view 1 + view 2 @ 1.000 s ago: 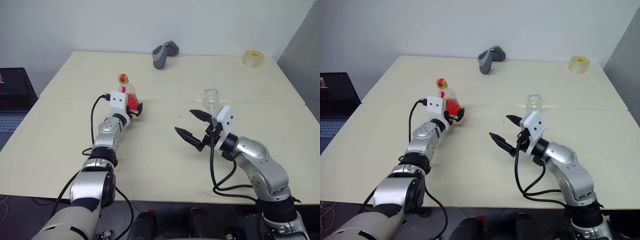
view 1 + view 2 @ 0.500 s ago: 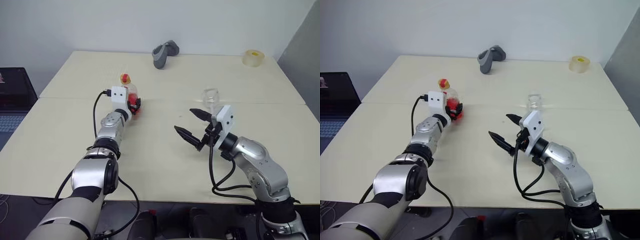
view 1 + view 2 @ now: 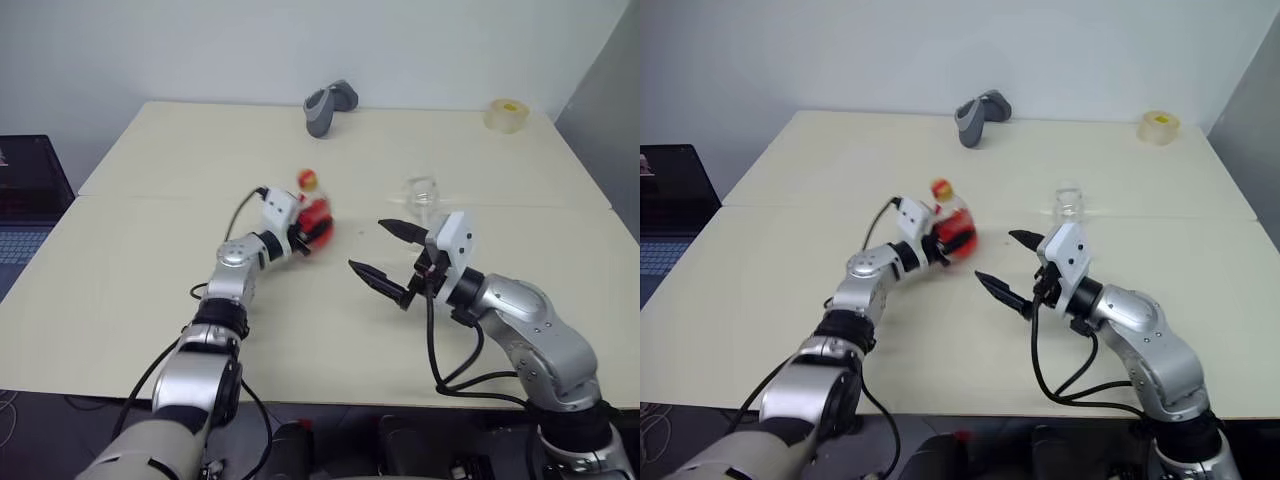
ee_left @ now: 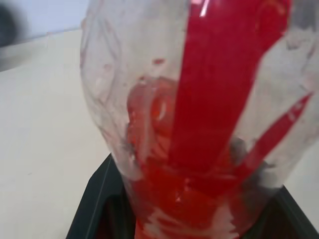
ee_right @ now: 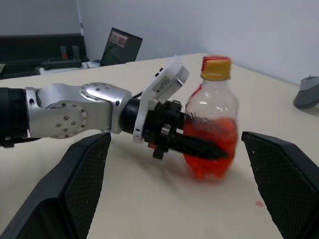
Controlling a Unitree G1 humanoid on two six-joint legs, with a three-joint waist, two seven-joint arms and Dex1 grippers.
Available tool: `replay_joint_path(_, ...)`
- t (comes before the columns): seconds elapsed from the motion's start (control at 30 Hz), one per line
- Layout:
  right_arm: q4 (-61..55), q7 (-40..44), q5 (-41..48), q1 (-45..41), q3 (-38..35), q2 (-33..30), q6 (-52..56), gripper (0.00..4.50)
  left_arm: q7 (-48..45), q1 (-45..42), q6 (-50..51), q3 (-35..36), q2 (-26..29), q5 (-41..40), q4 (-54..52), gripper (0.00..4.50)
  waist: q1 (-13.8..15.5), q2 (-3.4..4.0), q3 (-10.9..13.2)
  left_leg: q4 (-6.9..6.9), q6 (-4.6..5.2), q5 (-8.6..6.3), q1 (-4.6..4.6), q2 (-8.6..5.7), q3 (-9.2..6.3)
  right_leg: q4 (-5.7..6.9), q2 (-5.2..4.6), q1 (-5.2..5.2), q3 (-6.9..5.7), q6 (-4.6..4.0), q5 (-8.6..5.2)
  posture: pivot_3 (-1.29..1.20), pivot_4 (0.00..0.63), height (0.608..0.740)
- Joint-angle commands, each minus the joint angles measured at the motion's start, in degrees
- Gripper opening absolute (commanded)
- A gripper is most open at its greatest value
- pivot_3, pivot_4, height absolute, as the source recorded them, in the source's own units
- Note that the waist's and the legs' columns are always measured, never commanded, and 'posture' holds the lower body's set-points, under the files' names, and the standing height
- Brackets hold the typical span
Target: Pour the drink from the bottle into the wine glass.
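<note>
Two hands at work. Left hand (image 5: 192, 144): clamped on the bottle (image 3: 316, 215), mid-worktop. Right hand (image 3: 383, 252): jaws wide, empty, beside the bottle. Glass (image 3: 421, 194): behind the right hand, toward the far edge. Cap (image 5: 216, 68): on. Step, judged: bring the bottle across so the right hand can take the cap. Drink (image 4: 209, 189): level unclear. Glass stem and foot: hidden behind the right hand.

Clear glossy plastic bottle (image 5: 211, 124), yellow cap, translucent red drink (image 5: 209, 149) inside. Near the bottle, clear smooth wine glass (image 3: 421, 195). Beneath the bottle, matt cream table (image 3: 150, 260). Matt black fingers (image 5: 192, 144) gripping the bottle.
</note>
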Motion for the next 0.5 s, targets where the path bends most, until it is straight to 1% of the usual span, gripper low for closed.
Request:
replay_joint_path(0.03, -5.3, 0.6, 7.7, -3.9, -2.8, -2.0, 7.1, 4.5, -8.0, 3.6, 6.7, -6.2, 3.1, -0.2, -15.0, 1.82, -0.3, 0.02, 0.0, -0.02, 0.03, -0.02, 0.04, 0.01, -0.01, 0.04, 0.01, 0.01, 0.03, -0.01, -0.01, 0.0, 0.15, 0.74)
replay_joint_path(0.13, -4.4, -2.3, 8.5, -6.8, -2.6, -1.0, 10.0, 4.5, -9.6, 5.4, 9.5, -9.1, 4.5, 0.6, -20.2, 1.82, -0.4, 0.02, 0.0, -0.02, 0.16, -0.07, 0.12, 0.04, -0.09, 0.28, 0.08, 0.01, 0.01, -0.1, -0.06, 0.0, 0.15, 0.74)
replay_joint_path(0.23, -2.4, -5.4, 6.4, -8.8, -1.7, 0.1, 11.3, 4.5, -10.2, 6.2, 11.3, -10.7, 5.0, 0.8, -23.3, 1.82, 0.0, 0.02, 0.0, -0.02, 0.18, -0.07, 0.11, 0.03, -0.15, 0.32, 0.1, 0.01, -0.07, -0.12, -0.08, 0.0, 0.15, 0.74)
replay_joint_path(0.5, -0.1, -7.1, 4.9, -10.3, -0.3, 1.1, 11.9, 4.5, -11.2, 6.8, 12.1, -12.0, 6.1, 1.0, -25.1, 1.81, 0.2, 0.02, 0.0, 0.02, 0.18, -0.06, 0.05, -0.02, -0.12, 0.25, 0.02, 0.0, -0.05, -0.12, -0.09, 0.0, 0.15, 0.74)
